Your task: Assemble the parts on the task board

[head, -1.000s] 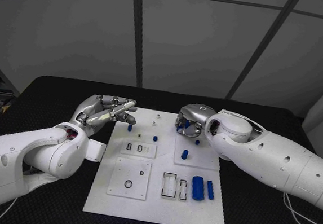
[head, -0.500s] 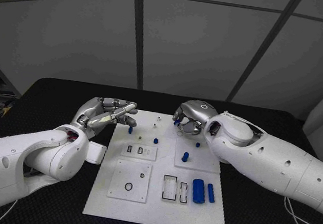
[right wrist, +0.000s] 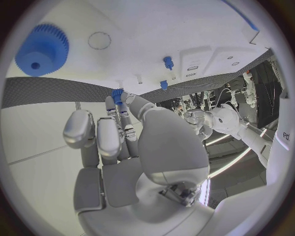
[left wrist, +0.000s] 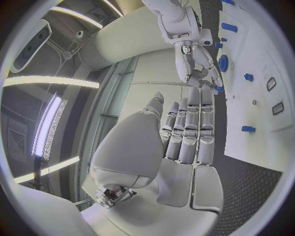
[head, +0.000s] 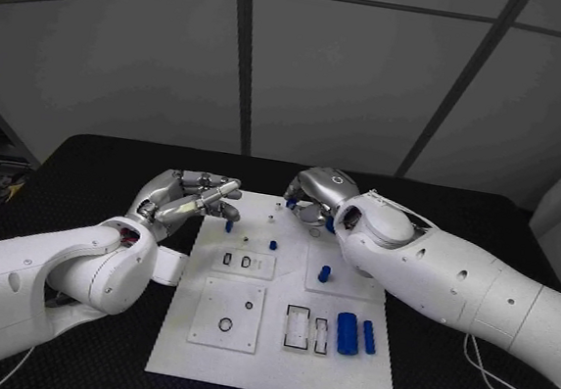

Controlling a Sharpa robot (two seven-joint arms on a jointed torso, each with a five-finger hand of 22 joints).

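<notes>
Head view: task board sits mid-tabletop. Right hand is over the board's far edge, pinching a small blue gear at its fingertips. Left hand hovers at the board's far-left corner, fingers nearly straight, nothing in it that I can see. Loose parts near the board's right edge: a thick blue cylinder and a slimmer blue pin; short pegs stand mid-board.

Left wrist view: left hand has fingers straight and side by side, empty.

Right wrist view: right hand holds the small blue gear at the fingertips; blue gear lies on the board.

Handling guess: parts look like rigid, light, smooth plastic, so slippery. Pinch pegs across the shank, keep them upright; take the cylinder around its middle.
</notes>
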